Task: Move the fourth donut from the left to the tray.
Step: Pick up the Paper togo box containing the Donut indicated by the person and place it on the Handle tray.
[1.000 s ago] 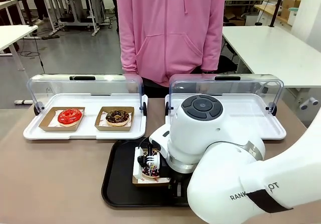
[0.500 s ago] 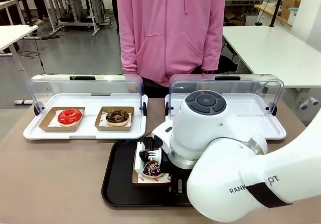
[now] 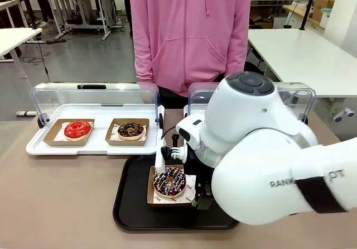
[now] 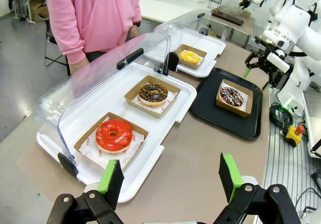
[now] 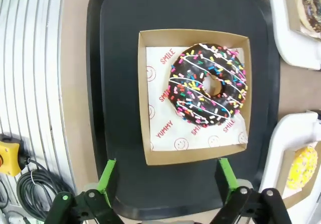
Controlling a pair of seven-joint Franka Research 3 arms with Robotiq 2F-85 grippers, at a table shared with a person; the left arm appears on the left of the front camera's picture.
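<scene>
The fourth donut (image 3: 169, 182), chocolate-glazed with coloured sprinkles, lies in its small brown cardboard tray on the black tray (image 3: 131, 200). In the right wrist view the donut (image 5: 208, 84) sits below my right gripper (image 5: 165, 164). That gripper is open, its green pads standing clear of the cardboard on either side. My right arm (image 3: 256, 148) leans over the black tray from the right. The left wrist view has the donut (image 4: 231, 96) on the black tray (image 4: 208, 108) farther off. My left gripper (image 4: 170, 176) is open and holds nothing, above the table near the white tray.
The left white tray (image 3: 95, 146), lid raised, holds a red donut (image 3: 77, 129) and a nut-topped chocolate donut (image 3: 131, 129). A yellow donut (image 4: 190, 57) lies in the right white tray. A person in a pink hoodie (image 3: 189, 37) stands at the far side.
My right gripper has opened and let go of the donut's cardboard tray. The arm has risen, leaving the donut resting on the black tray.
</scene>
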